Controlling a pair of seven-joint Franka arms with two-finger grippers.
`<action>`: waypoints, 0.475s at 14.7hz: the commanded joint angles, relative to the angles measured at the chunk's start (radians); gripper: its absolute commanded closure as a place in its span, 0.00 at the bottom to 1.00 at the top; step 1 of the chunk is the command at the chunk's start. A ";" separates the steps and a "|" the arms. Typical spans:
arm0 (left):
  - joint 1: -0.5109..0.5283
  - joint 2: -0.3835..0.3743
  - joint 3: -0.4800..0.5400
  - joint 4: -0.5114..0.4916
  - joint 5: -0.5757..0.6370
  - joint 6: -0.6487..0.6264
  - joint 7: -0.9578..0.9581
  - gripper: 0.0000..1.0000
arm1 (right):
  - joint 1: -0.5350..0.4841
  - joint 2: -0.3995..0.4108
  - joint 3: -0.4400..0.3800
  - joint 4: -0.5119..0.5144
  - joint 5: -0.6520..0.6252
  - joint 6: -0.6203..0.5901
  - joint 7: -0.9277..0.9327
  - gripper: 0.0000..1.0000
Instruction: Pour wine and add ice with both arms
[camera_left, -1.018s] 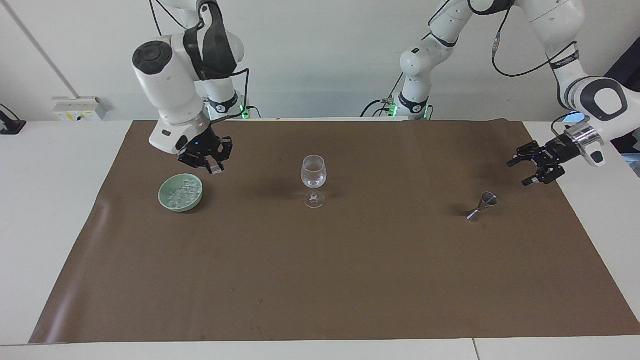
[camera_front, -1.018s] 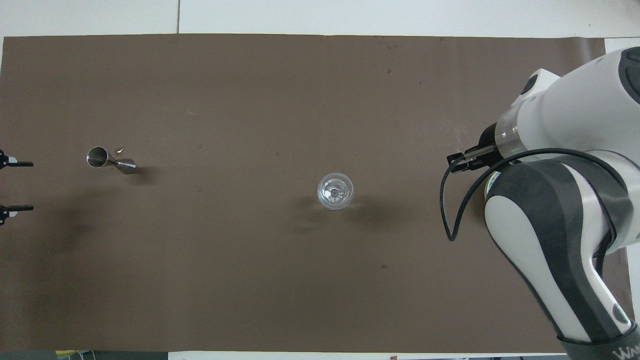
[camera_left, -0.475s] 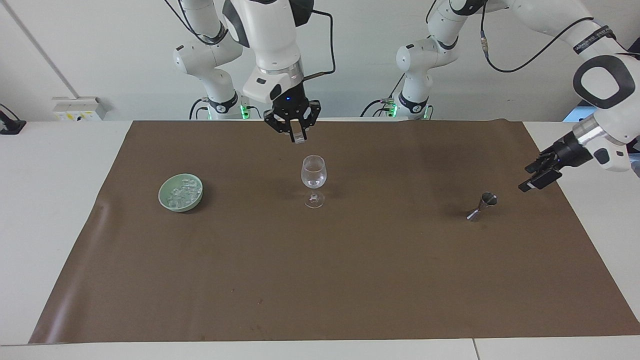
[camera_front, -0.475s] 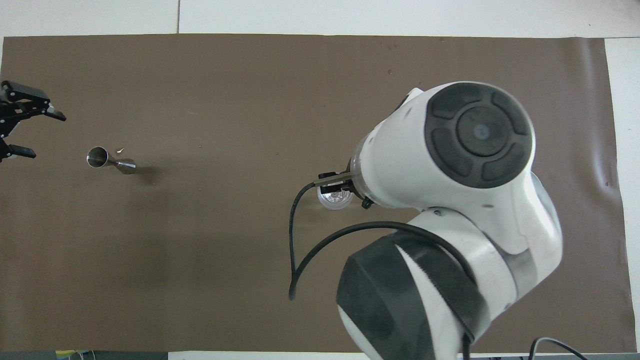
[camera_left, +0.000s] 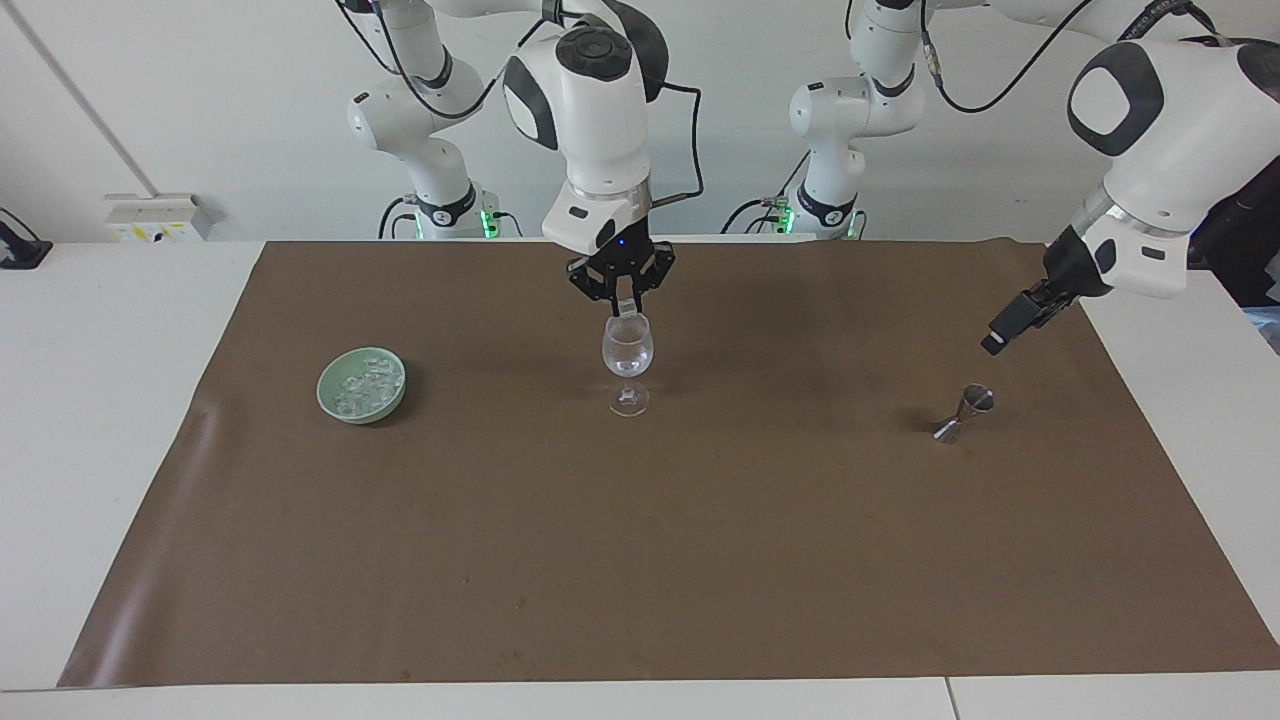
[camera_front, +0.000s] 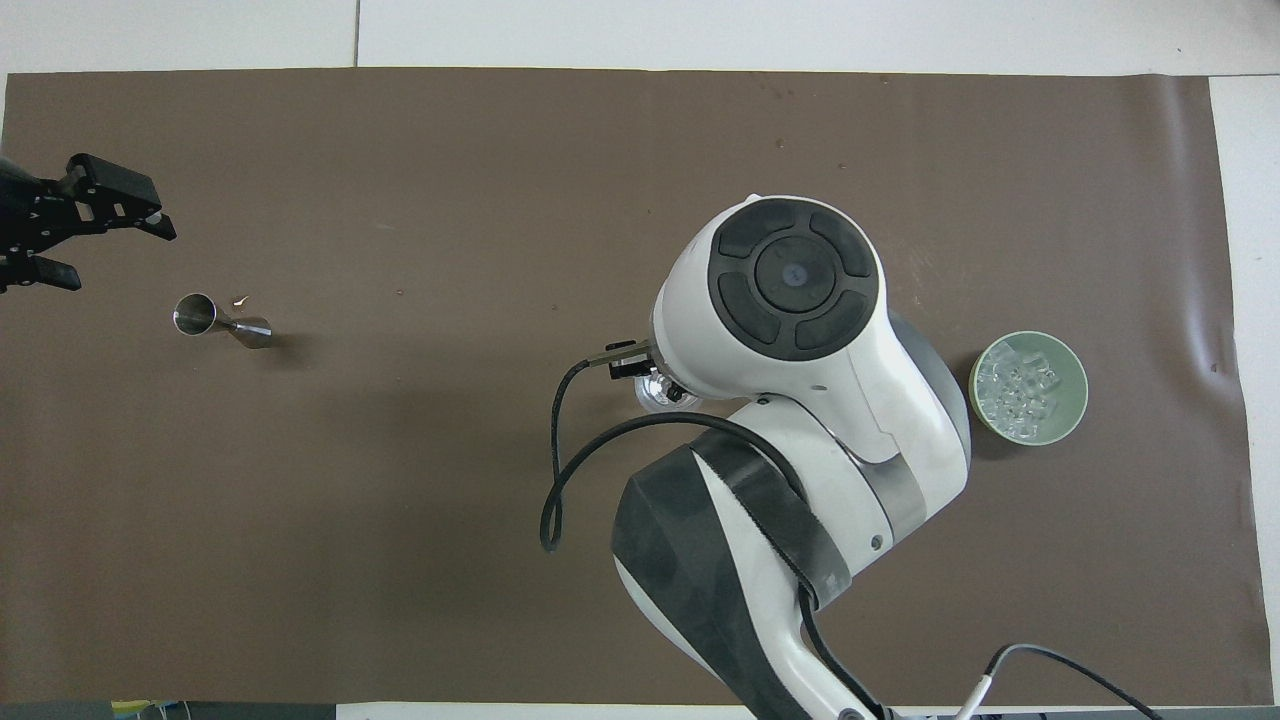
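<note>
Item 1. Right tool (camera_left: 624, 300), black, two-fingered, on the white right arm. It hangs directly over the mouth of the glass. Its fingertips are pinched shut on one small clear ice cube (camera_left: 626, 311). We judge the cube light, hard, wet and slippery. It is best held across two flat faces, with a low release so it does not chip the rim.

Item 2. Clear stemmed wine glass (camera_left: 627, 350), upright at mid-bench on the brown paper mat (camera_left: 700, 550). From overhead only a sliver of it (camera_front: 655, 397) shows under the arm. Something glints low in its bowl, and we cannot tell whether it is liquid or ice. We take it as thin-walled, fragile and top-heavy. If it must be held, the stem is the place.

Item 3. Pale green round ceramic bowl (camera_left: 325, 392), about level with the glass, toward the right arm's end of the bench (camera_left: 100, 400). It holds the stock of ice (camera_front: 1020, 390), a loose heap of clear chunks. These are likely to slide, so we would take one piece at a time from the top of the heap.

Item 4. Left tool (camera_front: 80, 225), black, empty, with its jaws wide apart. It hangs over the mat at the left arm's end, near the jigger but clear of it.

Item 5. Small steel double-cone jigger (camera_left: 962, 413), slightly farther from the robots than the glass. It looks tilted in the facing view. We judge it stiff, light and smooth, and its narrow waist is the natural grip.
</note>
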 joint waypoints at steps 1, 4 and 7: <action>-0.030 -0.042 0.013 -0.036 0.039 -0.020 0.141 0.00 | -0.002 -0.057 -0.001 -0.113 -0.010 0.083 0.001 1.00; -0.024 -0.065 0.017 -0.036 0.045 -0.076 0.292 0.00 | 0.021 -0.039 -0.001 -0.117 -0.010 0.098 0.005 1.00; -0.016 -0.085 0.015 -0.036 0.045 -0.138 0.358 0.00 | 0.021 -0.040 -0.001 -0.120 -0.010 0.096 0.004 1.00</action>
